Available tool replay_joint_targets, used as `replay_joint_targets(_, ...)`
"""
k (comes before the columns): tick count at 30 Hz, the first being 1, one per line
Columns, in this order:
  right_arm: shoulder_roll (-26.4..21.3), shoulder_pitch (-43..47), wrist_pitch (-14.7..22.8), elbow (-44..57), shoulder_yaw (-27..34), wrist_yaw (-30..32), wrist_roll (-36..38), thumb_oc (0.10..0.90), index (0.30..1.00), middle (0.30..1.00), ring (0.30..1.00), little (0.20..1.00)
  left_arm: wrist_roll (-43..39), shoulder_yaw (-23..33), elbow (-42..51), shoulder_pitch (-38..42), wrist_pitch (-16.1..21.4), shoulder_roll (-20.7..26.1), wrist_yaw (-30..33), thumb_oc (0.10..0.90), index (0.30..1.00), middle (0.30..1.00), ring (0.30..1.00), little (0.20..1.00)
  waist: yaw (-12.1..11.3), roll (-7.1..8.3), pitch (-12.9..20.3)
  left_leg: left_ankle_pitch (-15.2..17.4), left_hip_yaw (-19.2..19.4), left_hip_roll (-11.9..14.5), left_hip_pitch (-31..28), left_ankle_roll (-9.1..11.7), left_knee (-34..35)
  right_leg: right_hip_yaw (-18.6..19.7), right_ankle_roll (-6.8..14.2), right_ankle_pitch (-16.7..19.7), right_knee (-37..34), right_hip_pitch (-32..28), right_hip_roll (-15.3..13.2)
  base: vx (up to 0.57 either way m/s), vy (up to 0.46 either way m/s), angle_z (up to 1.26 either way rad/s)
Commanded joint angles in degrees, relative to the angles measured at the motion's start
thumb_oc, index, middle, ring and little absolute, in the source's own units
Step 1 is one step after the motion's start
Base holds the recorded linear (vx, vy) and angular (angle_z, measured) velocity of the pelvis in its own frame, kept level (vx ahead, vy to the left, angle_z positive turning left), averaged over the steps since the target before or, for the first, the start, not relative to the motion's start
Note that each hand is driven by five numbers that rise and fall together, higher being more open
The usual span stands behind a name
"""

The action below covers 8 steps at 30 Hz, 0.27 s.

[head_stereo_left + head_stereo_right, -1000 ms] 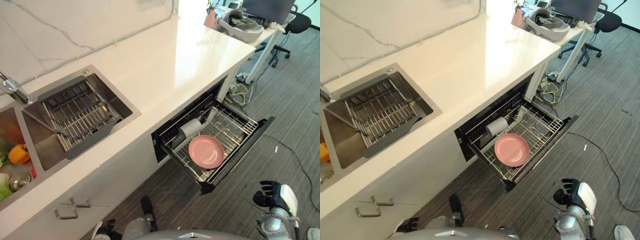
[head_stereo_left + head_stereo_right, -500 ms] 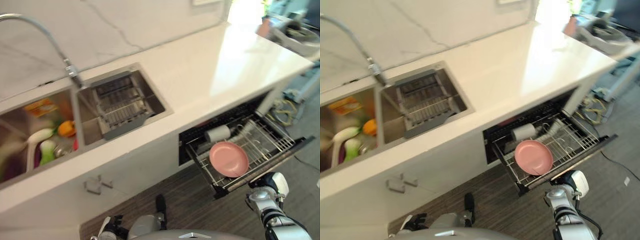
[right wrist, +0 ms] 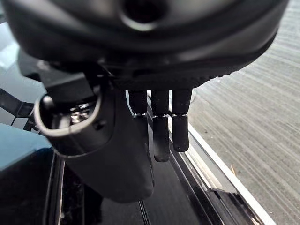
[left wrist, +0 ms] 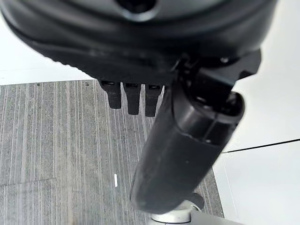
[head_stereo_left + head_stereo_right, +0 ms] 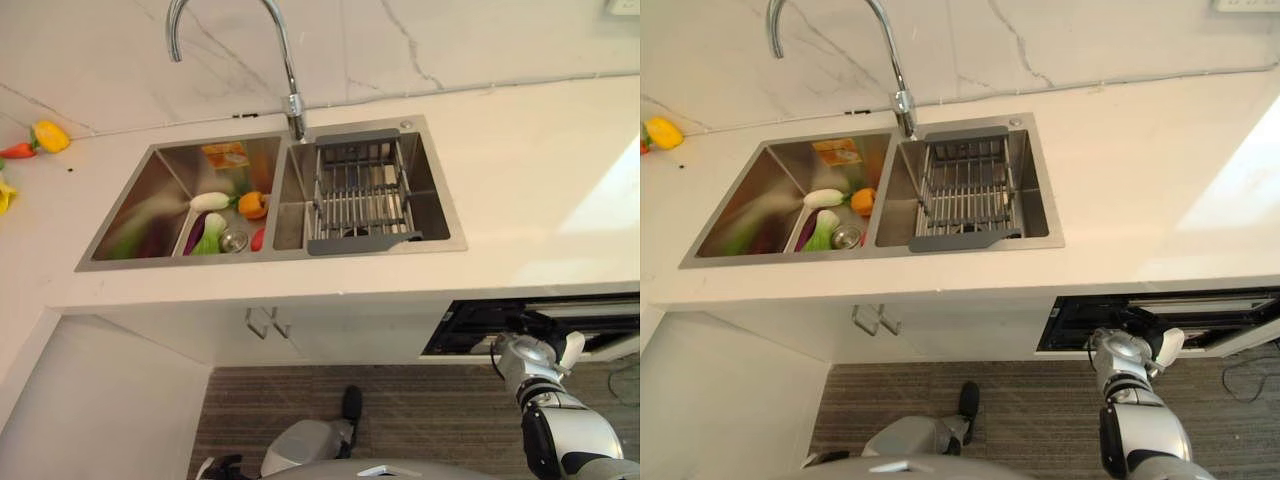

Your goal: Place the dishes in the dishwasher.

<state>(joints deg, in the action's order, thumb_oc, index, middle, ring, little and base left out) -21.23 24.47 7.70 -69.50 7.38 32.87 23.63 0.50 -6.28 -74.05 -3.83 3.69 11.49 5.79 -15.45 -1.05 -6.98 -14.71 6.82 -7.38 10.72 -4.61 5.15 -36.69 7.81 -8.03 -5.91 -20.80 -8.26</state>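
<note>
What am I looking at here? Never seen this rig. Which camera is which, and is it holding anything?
It is a two-legged humanoid robot with finger hands, set to load a dishwasher. The two wide pictures come from a stereo camera on its head, looking down at a white counter with a double sink. One basin holds vegetables; the other holds a wire rack under the faucet. More vegetables lie on the counter's far left. The dishwasher opening shows under the counter edge, with the right hand at it.

The two close pictures come from wrist cameras. The left hand hangs over grey floor, fingers straight, holding nothing. The right hand, fingers curled closed, is over the dishwasher's dark edge, empty too.
</note>
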Motion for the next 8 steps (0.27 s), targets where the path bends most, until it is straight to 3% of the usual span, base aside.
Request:
replay_joint_targets(1,1.55,2.84,6.23,5.17,-4.69,-4.41,-3.41,0.8,0.9,0.9,0.9,0.9,-0.18,-3.67,-2.4,1.75,1.43,1.25,0.43,0.8,0.9,0.9,0.9,0.9,-1.85,-0.75,4.72,7.43,-1.33,9.99,-4.45,10.71,-1.01,1.51,-1.42,-3.99,0.91,-0.7,-1.97,-0.01,0.018,-0.08)
replay_joint_targets(5,3.46,-3.02,4.16,3.36,-6.34,-6.94,-6.58,0.8,0.9,0.9,0.9,0.9,-1.23,-2.08,-2.48,3.07,1.29,0.77,0.18,0.8,0.9,0.9,0.9,0.9,0.4,-0.51,4.42,7.86,-0.19,10.55,-4.73,10.41,-1.0,3.12,-1.08,-3.54,0.91,0.5,-2.17,-0.02,0.024,-0.18)
replay_joint_targets(7,4.75,-8.68,1.52,0.18,-8.08,-9.31,-11.27,0.8,0.9,0.9,0.9,0.9,-1.38,-0.79,-3.14,4.12,0.81,0.5,-0.2,0.8,0.9,0.9,0.9,0.9,2.8,-0.46,3.72,8.38,1.29,11.19,-5.16,10.13,-0.99,5.23,-0.7,-3.06,0.91,1.91,-2.38,-0.01,0.027,-0.36)
replay_joint_targets(8,4.77,-8.73,1.5,0.22,-8.11,-9.29,-11.33,0.8,0.9,0.9,0.9,0.9,-1.36,-0.76,-3.16,4.07,0.82,0.49,-0.2,0.8,0.9,0.9,0.9,0.9,2.76,-0.47,3.78,8.41,1.38,11.21,-5.17,10.13,-0.98,5.32,-0.7,-3.04,0.91,1.95,-2.39,0.0,0.022,-0.33)
